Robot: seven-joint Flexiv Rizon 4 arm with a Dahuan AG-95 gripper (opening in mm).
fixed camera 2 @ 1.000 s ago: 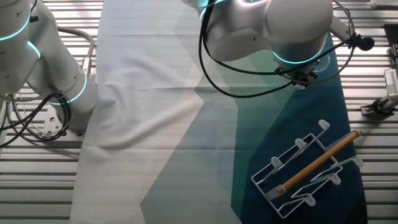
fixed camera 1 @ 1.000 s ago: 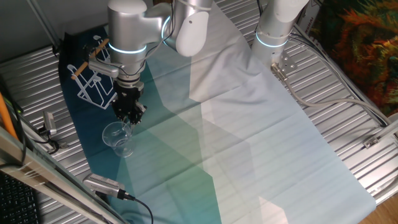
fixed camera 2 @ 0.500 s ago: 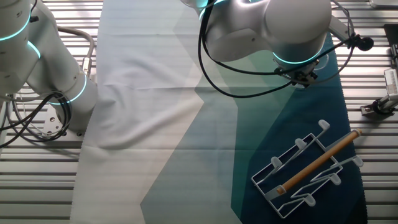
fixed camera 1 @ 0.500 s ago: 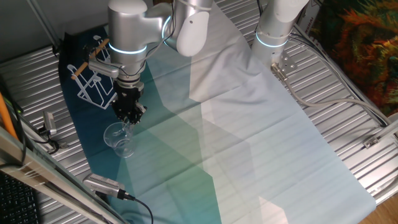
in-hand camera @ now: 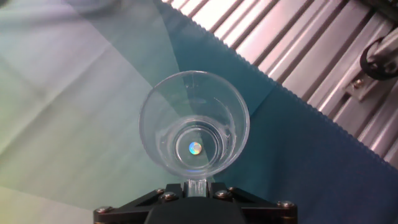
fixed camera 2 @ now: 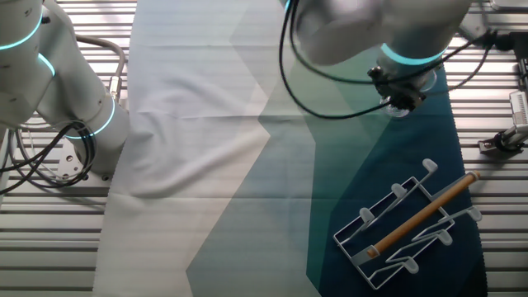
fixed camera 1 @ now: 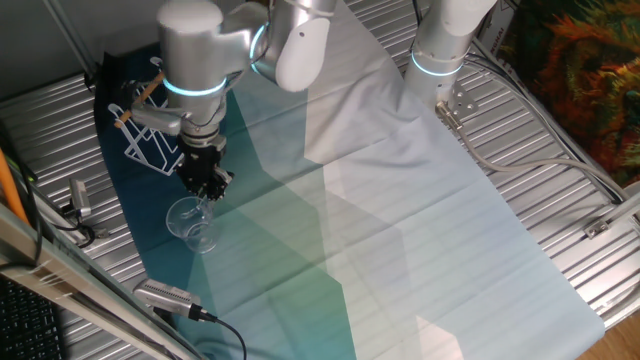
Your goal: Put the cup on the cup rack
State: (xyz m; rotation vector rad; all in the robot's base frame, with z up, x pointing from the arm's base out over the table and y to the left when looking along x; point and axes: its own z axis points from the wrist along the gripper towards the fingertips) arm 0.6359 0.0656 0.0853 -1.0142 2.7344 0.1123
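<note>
One fixed view: gripper [fixed camera 1: 204, 189] closed on handle of cup [fixed camera 1: 193, 224], low over teal cloth [fixed camera 1: 300, 230], near cup rack [fixed camera 1: 150, 135]. Other fixed view: cup mostly hidden under arm; rack lies nearby. Hand view: cup upright, handle pinched btwn jaws.

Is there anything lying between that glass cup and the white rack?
Nothing but bare dark cloth separates the cup from the cup rack; the other fixed view shows this best. The gripper holds the cup's handle.
</note>
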